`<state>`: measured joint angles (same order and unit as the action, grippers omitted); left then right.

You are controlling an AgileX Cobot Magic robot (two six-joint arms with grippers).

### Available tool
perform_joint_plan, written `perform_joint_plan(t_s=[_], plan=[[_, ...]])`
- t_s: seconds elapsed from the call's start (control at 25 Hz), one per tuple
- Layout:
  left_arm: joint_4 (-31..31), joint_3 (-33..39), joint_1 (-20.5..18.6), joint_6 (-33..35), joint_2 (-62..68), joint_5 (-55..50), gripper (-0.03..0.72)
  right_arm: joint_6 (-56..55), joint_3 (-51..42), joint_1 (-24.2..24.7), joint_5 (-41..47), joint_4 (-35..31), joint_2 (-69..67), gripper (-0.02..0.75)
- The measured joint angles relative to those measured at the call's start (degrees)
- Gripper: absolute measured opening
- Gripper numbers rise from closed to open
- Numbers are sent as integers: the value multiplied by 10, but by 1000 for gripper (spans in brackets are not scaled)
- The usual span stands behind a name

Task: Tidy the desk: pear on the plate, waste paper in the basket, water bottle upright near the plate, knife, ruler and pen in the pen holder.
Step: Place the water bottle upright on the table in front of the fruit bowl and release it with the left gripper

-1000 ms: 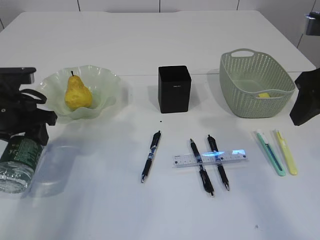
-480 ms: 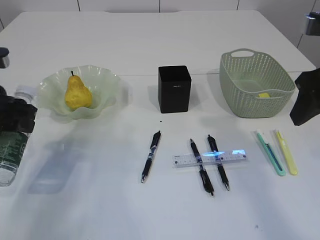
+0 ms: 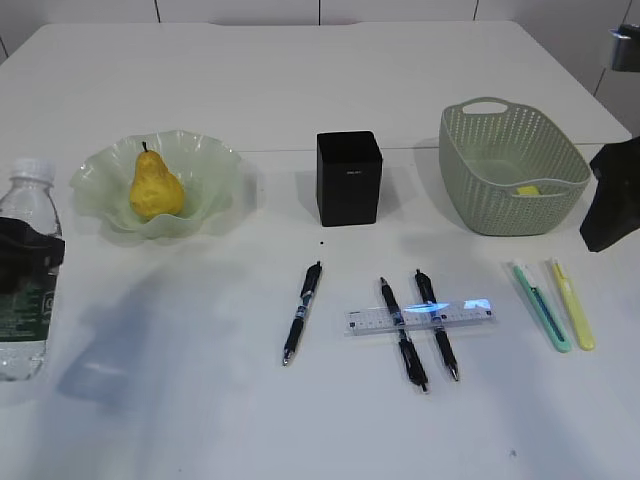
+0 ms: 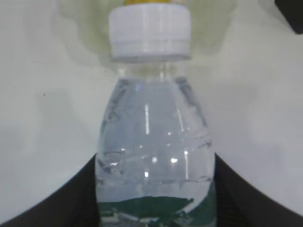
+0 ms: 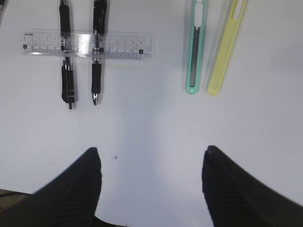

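My left gripper (image 4: 154, 165) is shut on the water bottle (image 3: 24, 300), which it holds upright at the desk's far left, white cap (image 4: 150, 30) on top. The pear (image 3: 155, 186) rests in the ruffled plate (image 3: 215, 162). The yellow waste paper (image 3: 528, 190) lies inside the basket (image 3: 480, 205). The black pen holder (image 3: 349, 178) stands mid-desk. In front lie three pens (image 3: 301, 312) (image 3: 403, 335) (image 3: 436, 325), the ruler (image 5: 87, 46) across two of them, and a green knife (image 5: 196, 47). My right gripper (image 5: 151, 151) hangs open above bare desk before them.
A yellow cutter (image 5: 226, 47) lies beside the green knife. The right arm's dark bulk (image 3: 612, 195) hangs at the right edge by the basket. The bottle's shadow (image 3: 100, 365) falls on bare desk left of the pens.
The bottle has swung from tilted with its base toward the camera to upright, its cap now showing. The left arm has drawn back out of the left edge. The right arm stayed still.
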<state>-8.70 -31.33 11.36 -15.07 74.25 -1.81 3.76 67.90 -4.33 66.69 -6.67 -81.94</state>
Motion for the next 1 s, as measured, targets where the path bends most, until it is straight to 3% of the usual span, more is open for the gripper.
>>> perform_joint_plan(t_s=[0.36, 1.0], plan=[[-5, 109, 0, 0, -17, 236, 389, 0, 0, 0, 16, 0, 0, 496], [-12, 114, 0, 4, -16, 431, 388, 0, 0, 0, 13, 0, 0, 496]])
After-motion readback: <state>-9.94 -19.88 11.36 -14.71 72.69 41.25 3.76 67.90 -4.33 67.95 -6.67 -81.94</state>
